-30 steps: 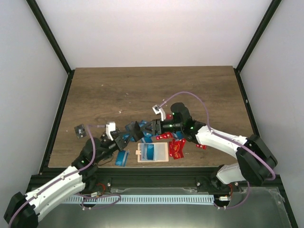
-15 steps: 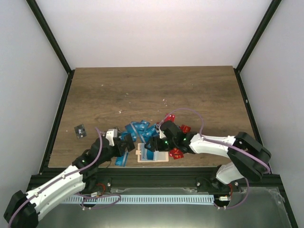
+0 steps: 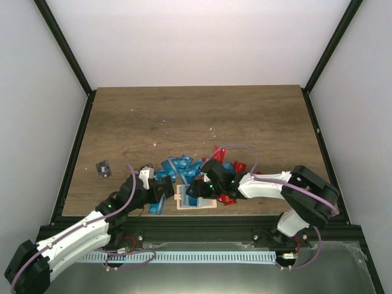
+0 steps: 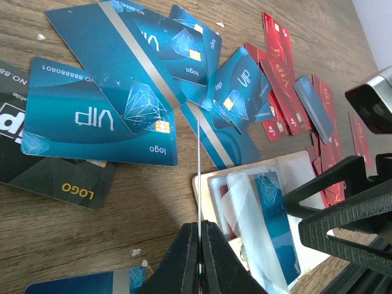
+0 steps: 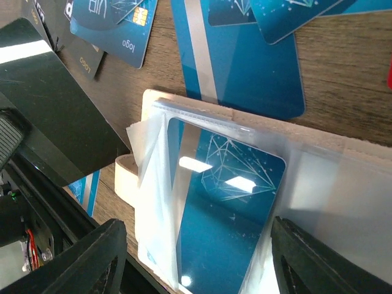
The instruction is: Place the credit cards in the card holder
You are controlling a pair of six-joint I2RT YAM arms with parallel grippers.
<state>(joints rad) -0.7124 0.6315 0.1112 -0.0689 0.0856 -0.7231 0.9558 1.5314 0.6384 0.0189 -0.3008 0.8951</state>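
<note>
The beige card holder [image 3: 209,205] lies near the table's front edge, its clear sleeves fanned up, with a blue card [image 5: 233,202] tucked in one sleeve. My left gripper [image 4: 199,225] is shut on a thin dark card [image 5: 55,104], held upright and seen edge-on just left of the holder's rim [image 4: 205,184]. My right gripper [image 5: 199,263] is open, low over the holder, its fingers straddling the sleeve with the blue card. Loose blue credit cards [image 3: 177,166] and red ones [image 3: 236,166] lie behind the holder. In the top view the left gripper [image 3: 166,188] and right gripper [image 3: 195,188] nearly meet.
A black card [image 3: 103,168] lies alone at the far left. Another black card [image 4: 55,177] lies under the blue ones [image 4: 98,122]. Red cards [image 4: 282,79] are scattered right of the holder. The table's front rail [image 3: 196,229] runs just in front of both grippers.
The right gripper has come forward and down from behind the card pile onto the holder, and its jaws have widened. The left gripper has come forward and down with its card.
</note>
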